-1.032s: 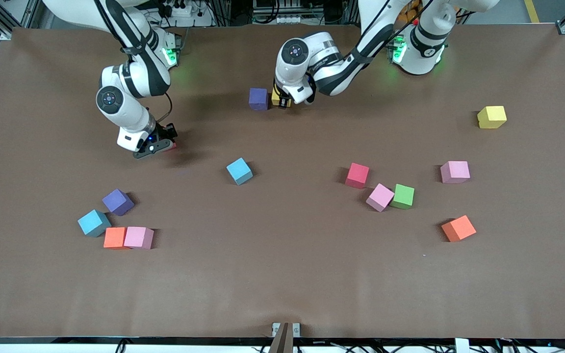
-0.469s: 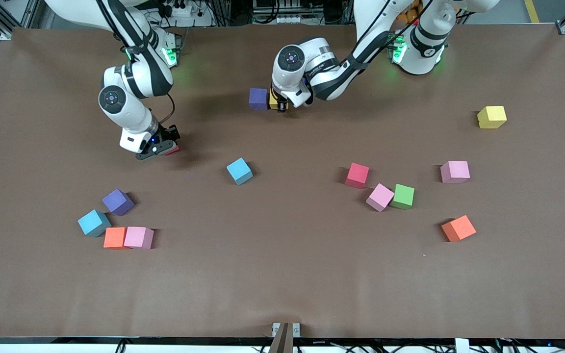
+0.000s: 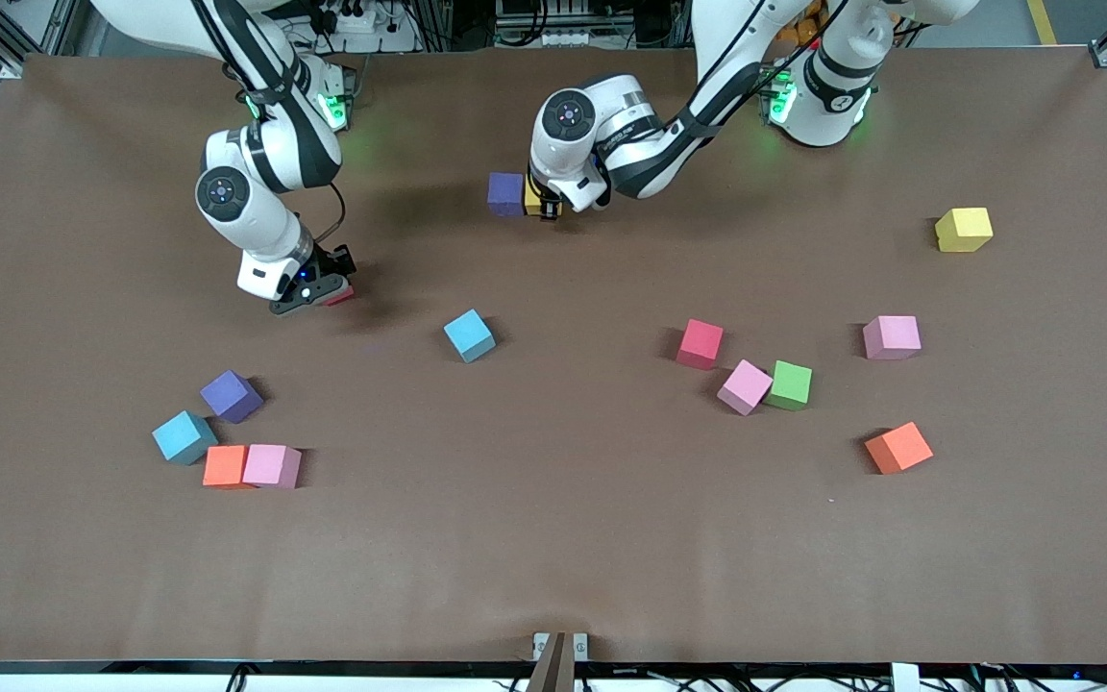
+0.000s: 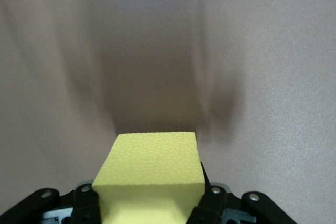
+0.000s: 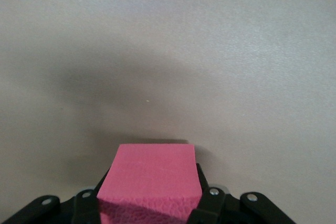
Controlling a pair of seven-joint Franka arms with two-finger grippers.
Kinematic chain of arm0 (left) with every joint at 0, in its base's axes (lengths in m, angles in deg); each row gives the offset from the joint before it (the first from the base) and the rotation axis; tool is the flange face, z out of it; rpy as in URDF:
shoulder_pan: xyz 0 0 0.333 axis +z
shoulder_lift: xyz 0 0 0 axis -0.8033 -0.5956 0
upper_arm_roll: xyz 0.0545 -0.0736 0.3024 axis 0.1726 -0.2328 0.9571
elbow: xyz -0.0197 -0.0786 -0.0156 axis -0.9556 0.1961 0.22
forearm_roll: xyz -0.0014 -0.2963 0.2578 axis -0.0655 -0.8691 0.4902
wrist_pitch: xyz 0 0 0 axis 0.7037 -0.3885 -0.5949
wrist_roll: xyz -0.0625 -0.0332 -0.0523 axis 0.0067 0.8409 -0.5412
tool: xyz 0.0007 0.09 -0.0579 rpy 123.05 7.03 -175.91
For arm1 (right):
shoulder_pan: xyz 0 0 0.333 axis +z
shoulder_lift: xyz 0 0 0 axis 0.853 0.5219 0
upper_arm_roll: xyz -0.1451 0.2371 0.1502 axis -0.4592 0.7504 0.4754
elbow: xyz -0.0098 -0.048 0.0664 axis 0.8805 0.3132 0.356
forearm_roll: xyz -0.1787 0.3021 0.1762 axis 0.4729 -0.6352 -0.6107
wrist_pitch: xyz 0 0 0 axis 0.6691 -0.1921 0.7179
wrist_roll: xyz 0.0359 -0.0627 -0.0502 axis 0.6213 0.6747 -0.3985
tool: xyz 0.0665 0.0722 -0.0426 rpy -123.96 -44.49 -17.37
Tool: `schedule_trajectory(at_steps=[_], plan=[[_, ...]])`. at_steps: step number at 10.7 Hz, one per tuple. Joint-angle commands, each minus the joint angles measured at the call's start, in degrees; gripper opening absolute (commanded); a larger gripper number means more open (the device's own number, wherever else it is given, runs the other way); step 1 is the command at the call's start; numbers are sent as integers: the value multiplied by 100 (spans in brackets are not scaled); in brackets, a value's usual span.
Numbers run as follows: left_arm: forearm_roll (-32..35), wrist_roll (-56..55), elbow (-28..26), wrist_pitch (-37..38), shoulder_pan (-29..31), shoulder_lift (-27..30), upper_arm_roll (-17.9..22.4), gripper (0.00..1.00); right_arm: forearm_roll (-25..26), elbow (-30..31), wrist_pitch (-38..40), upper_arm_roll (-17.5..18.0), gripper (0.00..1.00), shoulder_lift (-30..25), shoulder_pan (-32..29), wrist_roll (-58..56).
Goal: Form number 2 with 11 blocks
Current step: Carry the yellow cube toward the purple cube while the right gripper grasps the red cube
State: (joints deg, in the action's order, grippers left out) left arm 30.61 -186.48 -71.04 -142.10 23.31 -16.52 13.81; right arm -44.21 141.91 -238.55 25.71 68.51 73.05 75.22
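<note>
My left gripper (image 3: 542,204) is shut on a yellow block (image 3: 533,196), held low and right up against a purple block (image 3: 505,192) near the robots' bases. In the left wrist view the yellow block (image 4: 149,169) fills the gap between the fingers (image 4: 212,200). My right gripper (image 3: 328,291) is shut on a red block (image 3: 341,294) just above the table; the right wrist view shows this block (image 5: 149,174) as pink-red. Loose on the table lie a light blue block (image 3: 469,335), a red one (image 3: 701,343), pink (image 3: 744,386) touching green (image 3: 790,384), and another pink (image 3: 892,336).
An orange block (image 3: 898,447) and a second yellow block (image 3: 964,229) lie toward the left arm's end. Toward the right arm's end a cluster holds a purple block (image 3: 231,395), a blue one (image 3: 184,436), orange (image 3: 225,466) and pink (image 3: 271,465).
The left gripper has carried the yellow block sideways until it meets the purple block. The right gripper has drifted slightly toward the table's middle with the red block.
</note>
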Motion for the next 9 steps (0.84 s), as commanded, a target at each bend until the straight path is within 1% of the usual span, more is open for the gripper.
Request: schedule_trajectory(at_steps=[1,2,4,5,6,7,8,9], plan=[[88,-77,204,60,-89,-136,43,22,-176,45,45,18,32,-171,105,27],[88,-68,204,60,-89,-144,43,22,-176,45,71,18,32,-171,113,27],[88,-59,257,51,-133,-188,43,23,-176,45,71,18,32,-206,410,9],[97,-51,257,42,-133,-206,43,27,-176,45,71,18,31,-215,665,-26],[97,-50,257,42,-133,-215,43,47,-176,45,71,18,27,-224,928,-35],[236,-50,257,42,-133,-215,43,99,-176,27,71,18,25,-241,1192,-70],[455,-68,248,51,-133,-258,43,100,-167,-8,71,9,25,-259,1438,-270],[492,-68,248,51,-133,-285,34,100,-167,-78,71,9,24,-259,1510,-707]])
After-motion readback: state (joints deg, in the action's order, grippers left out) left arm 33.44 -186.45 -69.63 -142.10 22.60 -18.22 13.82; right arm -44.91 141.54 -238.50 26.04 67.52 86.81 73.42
